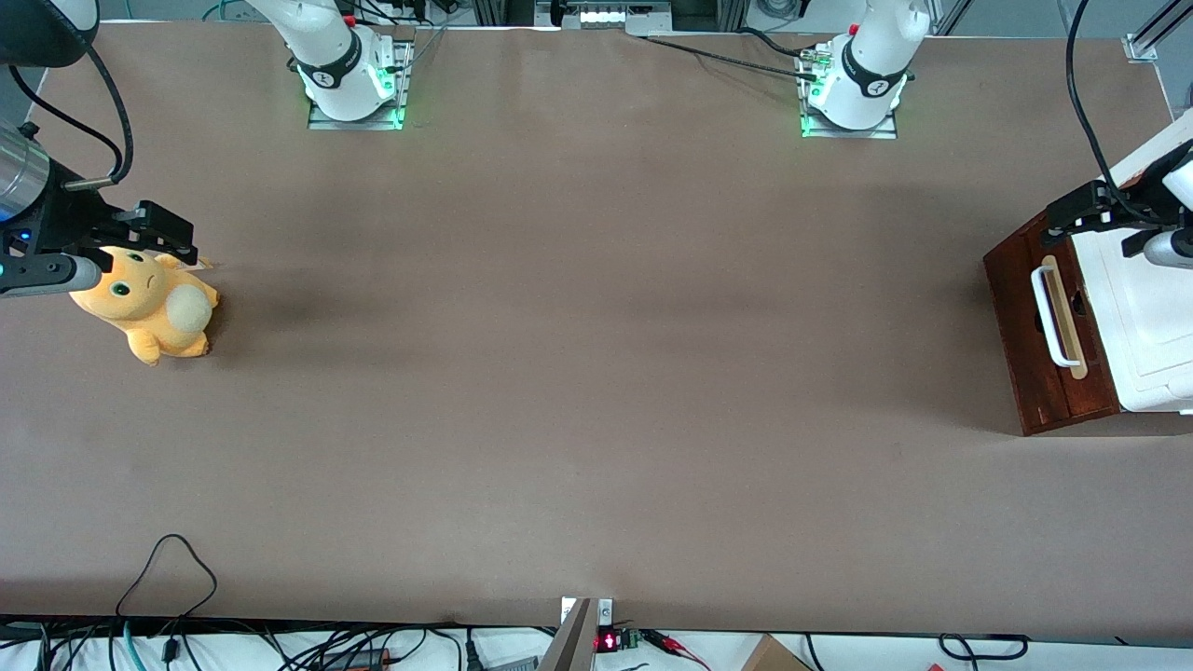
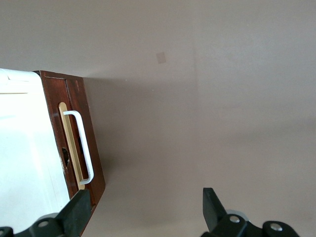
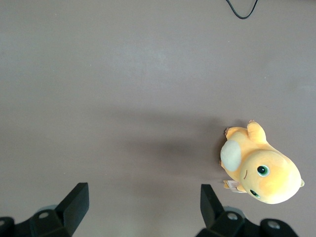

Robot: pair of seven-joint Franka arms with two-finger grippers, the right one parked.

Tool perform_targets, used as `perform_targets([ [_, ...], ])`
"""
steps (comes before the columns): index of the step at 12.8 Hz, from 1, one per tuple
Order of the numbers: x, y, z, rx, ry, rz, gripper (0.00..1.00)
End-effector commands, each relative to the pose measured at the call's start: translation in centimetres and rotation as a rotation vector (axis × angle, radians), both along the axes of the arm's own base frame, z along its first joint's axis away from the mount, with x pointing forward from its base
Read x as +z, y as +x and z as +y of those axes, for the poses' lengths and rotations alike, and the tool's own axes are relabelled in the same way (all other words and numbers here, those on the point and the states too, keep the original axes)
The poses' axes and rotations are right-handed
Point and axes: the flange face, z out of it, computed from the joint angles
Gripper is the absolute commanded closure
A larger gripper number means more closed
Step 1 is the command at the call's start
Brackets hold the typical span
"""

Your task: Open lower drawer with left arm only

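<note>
Gripper of the left arm hovers with fingers spread wide above the lower drawer, holding nothing. The frame edge cuts off the cabinet top; the drawer's inside is hidden.

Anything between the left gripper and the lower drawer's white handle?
Nothing: in the left wrist view the open gripper hangs above the white handle of the lower drawer, with only bare brown table between its fingers.

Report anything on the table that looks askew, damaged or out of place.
Nothing is damaged or spilled. The orange plush toy lies tipped on its side toward the parked arm's end, unrelated to the task. The lower drawer looks shut, its white handle intact. The gripper hovers open above the cabinet's front edge.
</note>
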Motion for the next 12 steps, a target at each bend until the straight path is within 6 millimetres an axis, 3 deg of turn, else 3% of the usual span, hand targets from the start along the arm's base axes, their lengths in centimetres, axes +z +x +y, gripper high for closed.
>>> perform_targets([
  [1,0.5,-0.4,-0.3,-0.027,-0.004,0.03,0.0],
  [6,0.9,0.1,-1.1,-0.046,0.059,0.034,0.0],
  [12,-1.2,0.7,-1.2,-0.056,0.043,0.074,0.0],
])
